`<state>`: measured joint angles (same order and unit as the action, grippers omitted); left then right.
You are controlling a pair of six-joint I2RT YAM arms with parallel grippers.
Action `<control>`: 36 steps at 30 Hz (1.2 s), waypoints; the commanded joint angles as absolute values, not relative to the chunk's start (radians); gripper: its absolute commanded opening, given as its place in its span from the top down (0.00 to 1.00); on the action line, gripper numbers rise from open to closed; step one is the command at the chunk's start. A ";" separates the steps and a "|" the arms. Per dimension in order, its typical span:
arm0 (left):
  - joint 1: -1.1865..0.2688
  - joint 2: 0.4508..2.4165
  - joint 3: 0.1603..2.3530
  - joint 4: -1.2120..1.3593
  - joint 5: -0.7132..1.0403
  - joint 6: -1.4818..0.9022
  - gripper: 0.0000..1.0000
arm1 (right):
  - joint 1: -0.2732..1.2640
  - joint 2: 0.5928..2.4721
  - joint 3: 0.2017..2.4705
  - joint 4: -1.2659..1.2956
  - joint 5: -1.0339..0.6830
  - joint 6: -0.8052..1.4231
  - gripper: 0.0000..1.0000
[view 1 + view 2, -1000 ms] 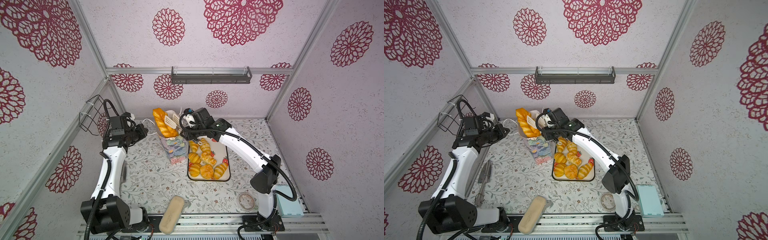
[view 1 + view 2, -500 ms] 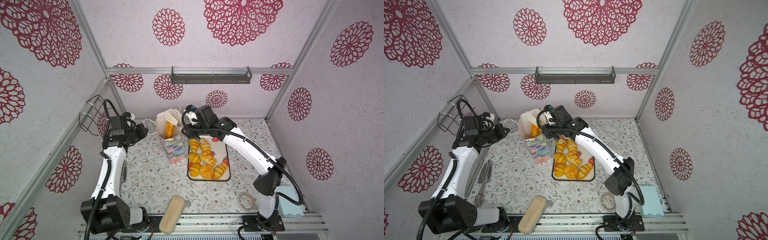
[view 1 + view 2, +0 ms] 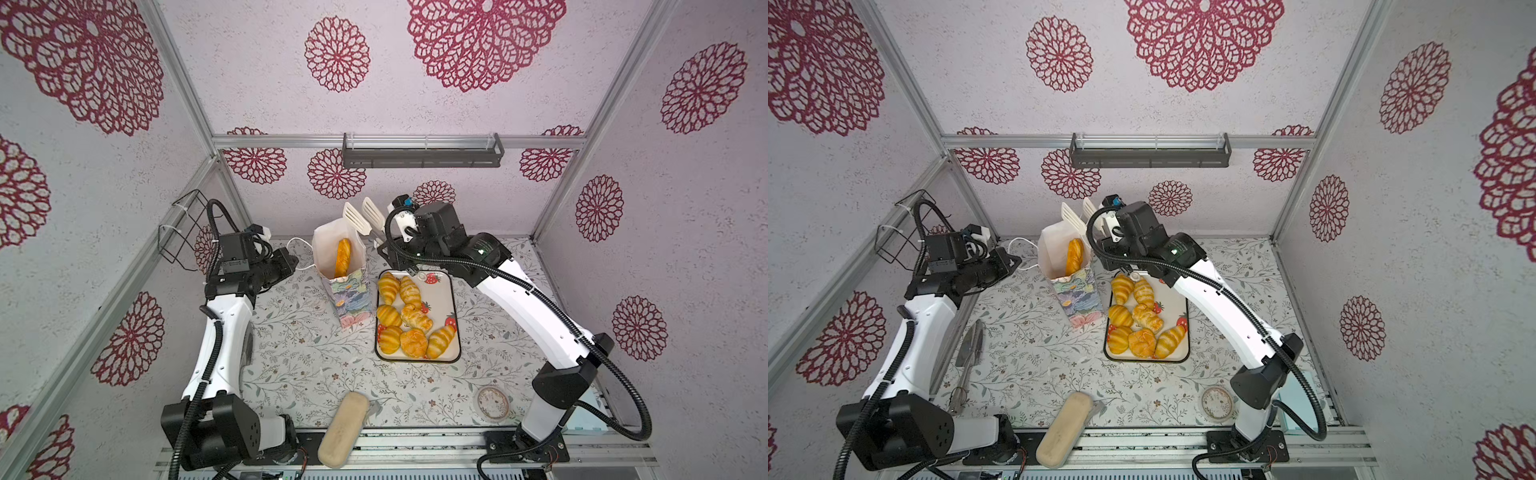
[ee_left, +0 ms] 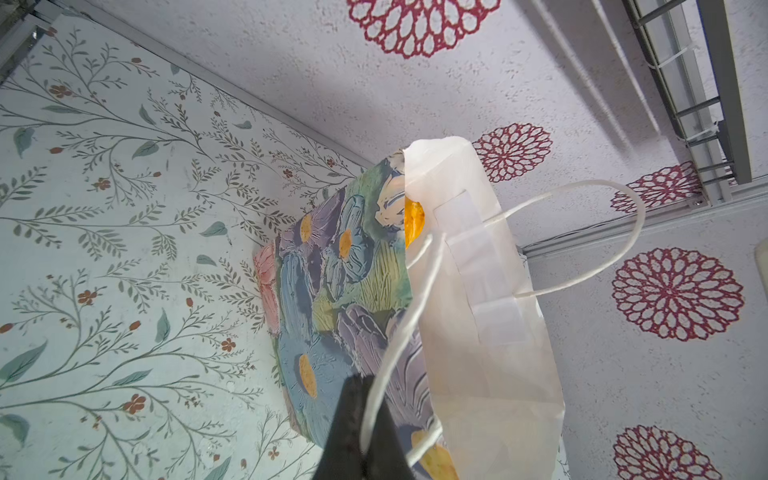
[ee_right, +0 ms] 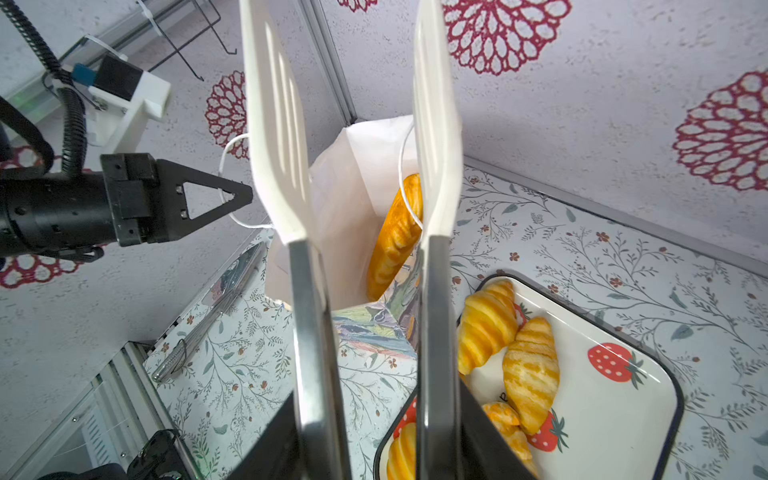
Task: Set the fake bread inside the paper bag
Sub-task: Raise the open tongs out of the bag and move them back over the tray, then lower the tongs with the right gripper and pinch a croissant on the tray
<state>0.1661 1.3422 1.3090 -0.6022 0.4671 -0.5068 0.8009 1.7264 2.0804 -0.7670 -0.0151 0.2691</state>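
The paper bag (image 3: 351,293) (image 3: 1079,301) stands upright left of the tray, mouth open. A long braided loaf (image 3: 343,257) (image 3: 1074,256) (image 5: 395,237) leans inside it. My left gripper (image 4: 365,415) (image 3: 293,262) (image 5: 245,195) is shut on the bag's white cord handle (image 4: 415,299), holding it out to the left. My right gripper (image 5: 376,399) (image 3: 384,247) holds white-tipped tongs (image 5: 274,137) (image 3: 363,218), whose blades stand apart and empty above the bag's right rim. Several more pieces of fake bread (image 3: 401,318) (image 3: 1138,322) (image 5: 530,365) lie on the tray.
The white strawberry-print tray (image 3: 455,299) (image 5: 623,395) sits mid-table. A pale beige block (image 3: 343,428) overhangs the front edge, a round lid (image 3: 492,403) lies front right. Metal utensils (image 3: 967,361) lie at the left edge. A wire basket (image 3: 183,228) hangs on the left wall.
A second ago the tongs held the braided loaf above the bag. The loaf has since dropped inside, and the tongs have drawn back to the right, empty. The left gripper has not moved.
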 commanded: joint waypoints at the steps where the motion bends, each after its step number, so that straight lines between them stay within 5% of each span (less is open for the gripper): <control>1: 0.164 1.310 1.299 -0.568 0.491 -0.514 1.00 | 0.790 1.630 2.053 -0.755 0.055 0.250 0.52; 15: 0.163 1.266 1.283 -0.543 0.489 -0.518 1.00 | 0.645 1.427 1.680 -0.712 0.039 0.328 0.49; 36: 0.163 1.275 1.287 -0.563 0.468 -0.508 1.00 | 0.539 1.483 1.359 -0.605 -0.043 0.363 0.41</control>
